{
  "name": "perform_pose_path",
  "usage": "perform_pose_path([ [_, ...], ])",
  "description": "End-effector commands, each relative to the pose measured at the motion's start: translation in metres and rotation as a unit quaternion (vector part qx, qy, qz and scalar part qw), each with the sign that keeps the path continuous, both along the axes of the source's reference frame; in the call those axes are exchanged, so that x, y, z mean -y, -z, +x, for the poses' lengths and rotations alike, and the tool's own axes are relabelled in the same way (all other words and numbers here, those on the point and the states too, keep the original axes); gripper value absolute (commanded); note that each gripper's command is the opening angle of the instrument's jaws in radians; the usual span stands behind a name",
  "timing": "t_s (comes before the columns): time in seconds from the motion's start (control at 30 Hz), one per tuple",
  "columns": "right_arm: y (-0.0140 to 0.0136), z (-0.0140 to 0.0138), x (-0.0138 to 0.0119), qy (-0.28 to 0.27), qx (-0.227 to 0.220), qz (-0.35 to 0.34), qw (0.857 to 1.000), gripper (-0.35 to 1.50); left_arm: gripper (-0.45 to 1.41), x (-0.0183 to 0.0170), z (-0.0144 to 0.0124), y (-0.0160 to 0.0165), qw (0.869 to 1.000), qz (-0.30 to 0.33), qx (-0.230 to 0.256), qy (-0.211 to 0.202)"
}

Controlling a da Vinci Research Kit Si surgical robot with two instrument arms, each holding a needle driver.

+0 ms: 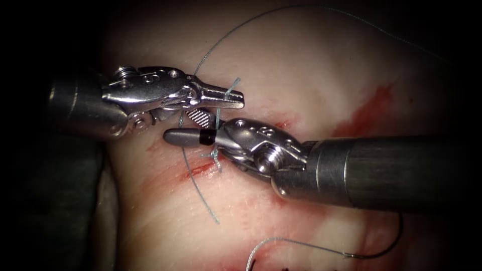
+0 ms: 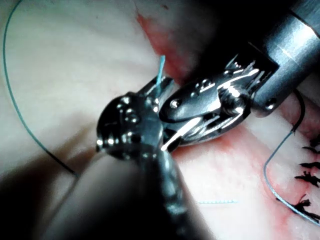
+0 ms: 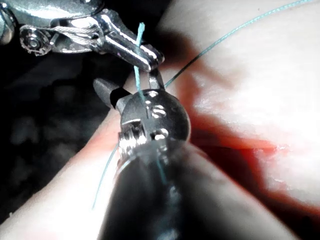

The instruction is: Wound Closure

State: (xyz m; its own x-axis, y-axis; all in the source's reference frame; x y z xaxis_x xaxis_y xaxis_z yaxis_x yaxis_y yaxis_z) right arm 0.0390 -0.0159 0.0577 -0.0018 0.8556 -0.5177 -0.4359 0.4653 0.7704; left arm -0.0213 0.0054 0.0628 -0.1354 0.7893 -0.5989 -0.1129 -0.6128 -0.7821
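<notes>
Pale tissue [image 1: 311, 75] streaked with red fluid [image 1: 369, 113] lies under both tools. Coming from the left, the left tool [image 1: 218, 103] has its jaws closed on the thread, a short end standing up from them. The right tool [image 1: 188, 137] reaches in from the right, just nearer than the left one; its jaws are parted, not pinching the thread that crosses them. Beneath them sits a knot [image 1: 216, 156] on the cut [image 1: 198, 169], with a loose tail running toward the near side.

At the near edge the endoscope view shows the curved needle [image 1: 384, 248], lying free on the tissue right of the cut, held by neither tool. From the left wrist, dark finished stitches [image 2: 307, 177] show beside the thread. From the right wrist, the thread end rises close past the left tool's tip [image 3: 142, 52].

Far tissue is bare but for one long loop of thread.
</notes>
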Motion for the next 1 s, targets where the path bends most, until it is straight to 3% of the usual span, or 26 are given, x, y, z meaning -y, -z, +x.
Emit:
perform_pose_path([
  [0.03,-0.0002,0.0009,0.0000,0.001,-0.001,-0.001,1.000,1.03,-0.45,0.0001,-0.0005,-0.0005,1.000,0.000,0.000,0.000],
  [0.2,-0.0004,0.0009,0.0002,0.002,-0.001,-0.002,1.000,1.06,-0.45,0.0001,-0.0005,-0.0005,1.000,0.000,0.000,0.000],
  [0.27,-0.0004,0.0009,0.0003,0.003,-0.002,-0.002,1.000,1.00,-0.45,0.0001,-0.0005,-0.0005,1.000,0.000,0.000,0.001],
  [0.33,-0.0004,0.0009,0.0003,0.005,-0.002,-0.002,1.000,0.76,-0.45,0.0001,-0.0005,-0.0005,1.000,0.000,0.000,0.001],
  [0.4,-0.0004,0.0008,0.0003,0.010,-0.005,-0.001,1.000,0.29,-0.45,0.0001,-0.0005,-0.0005,1.000,0.000,0.000,0.001],
  [0.43,-0.0004,0.0008,0.0003,0.012,-0.006,0.000,1.000,0.15,-0.45,0.0001,-0.0005,-0.0005,1.000,0.000,0.000,0.001],
  [0.67,-0.0004,0.0008,0.0003,0.014,-0.008,0.000,1.000,-0.35,-0.45,0.0001,-0.0005,-0.0005,1.000,0.000,0.000,0.001],
  [1.0,-0.0002,0.0003,0.0003,0.027,-0.014,0.004,1.000,-0.35,-0.45,0.0000,-0.0002,-0.0003,1.000,0.001,0.000,0.001],
])
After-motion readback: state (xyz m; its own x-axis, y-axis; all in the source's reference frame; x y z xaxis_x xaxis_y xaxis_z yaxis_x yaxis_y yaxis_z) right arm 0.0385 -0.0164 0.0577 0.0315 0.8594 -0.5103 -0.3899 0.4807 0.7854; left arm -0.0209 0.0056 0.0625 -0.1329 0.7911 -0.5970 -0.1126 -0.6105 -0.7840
